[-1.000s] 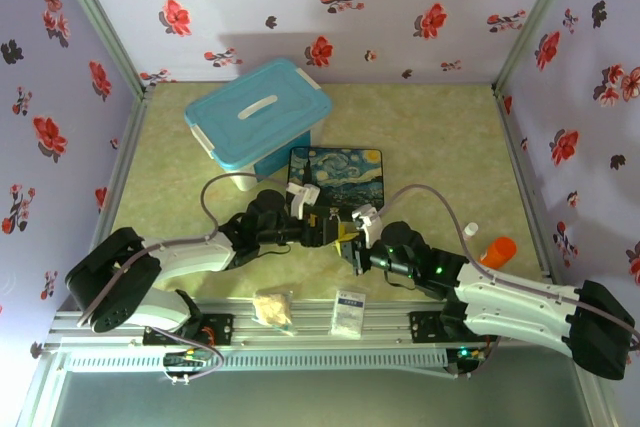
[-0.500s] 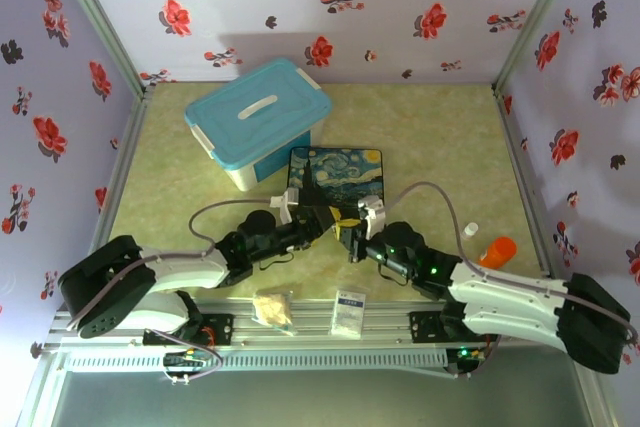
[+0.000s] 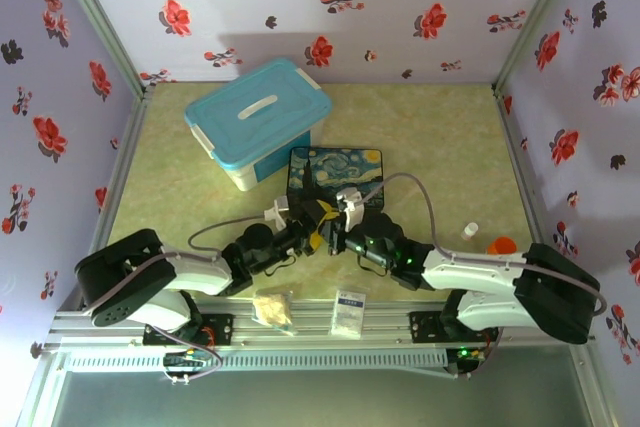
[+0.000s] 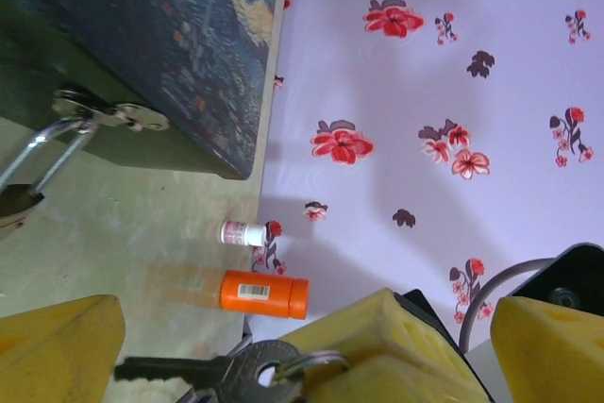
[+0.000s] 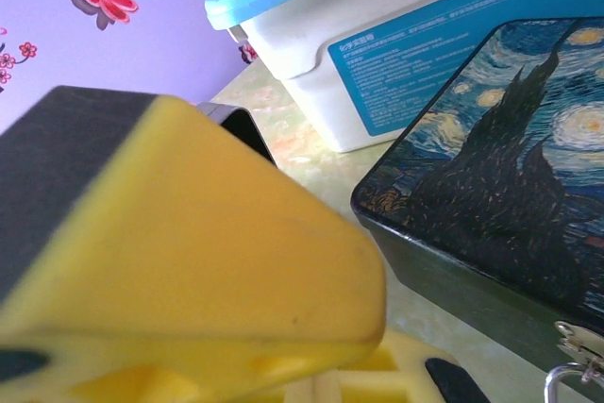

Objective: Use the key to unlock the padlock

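Padlock (image 4: 45,150): hanging by its silver shackle from the hasp (image 4: 113,115) on the front of the painted box (image 4: 170,35). Its body is running off the left edge of the left wrist view.
Key (image 4: 179,368): held upright, higher than the padlock, near it but apart. Its blade is pointing down, and its head and ring are pressing against a yellow finger (image 4: 377,342).
Left gripper (image 3: 308,219): hovering at the box's front, jaws standing wide, with the key between them.
Right gripper (image 3: 333,230): meeting the left one nose to nose. Its jaws are shut.
Painted box: sitting mid-worktop (image 3: 430,137), just beside a blue-lidded storage tub (image 3: 258,117).
Beyond: a white bottle (image 4: 241,232) is standing and an orange bottle (image 4: 264,293) is standing too, both near the right wall.
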You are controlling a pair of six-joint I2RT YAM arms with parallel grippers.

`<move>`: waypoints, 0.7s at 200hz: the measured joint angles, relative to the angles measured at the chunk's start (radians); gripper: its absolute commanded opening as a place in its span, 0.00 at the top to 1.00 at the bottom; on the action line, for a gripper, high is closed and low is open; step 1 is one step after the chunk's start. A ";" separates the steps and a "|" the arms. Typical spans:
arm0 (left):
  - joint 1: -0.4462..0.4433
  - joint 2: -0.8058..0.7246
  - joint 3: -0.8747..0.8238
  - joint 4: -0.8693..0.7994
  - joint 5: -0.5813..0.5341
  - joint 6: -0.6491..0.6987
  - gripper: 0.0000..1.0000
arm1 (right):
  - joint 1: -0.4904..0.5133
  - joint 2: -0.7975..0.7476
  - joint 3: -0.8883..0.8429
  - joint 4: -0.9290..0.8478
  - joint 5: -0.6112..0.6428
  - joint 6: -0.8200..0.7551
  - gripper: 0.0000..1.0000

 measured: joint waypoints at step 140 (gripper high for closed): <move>0.001 0.011 -0.052 0.095 -0.077 -0.029 0.38 | 0.035 -0.023 -0.063 0.029 -0.010 0.022 1.00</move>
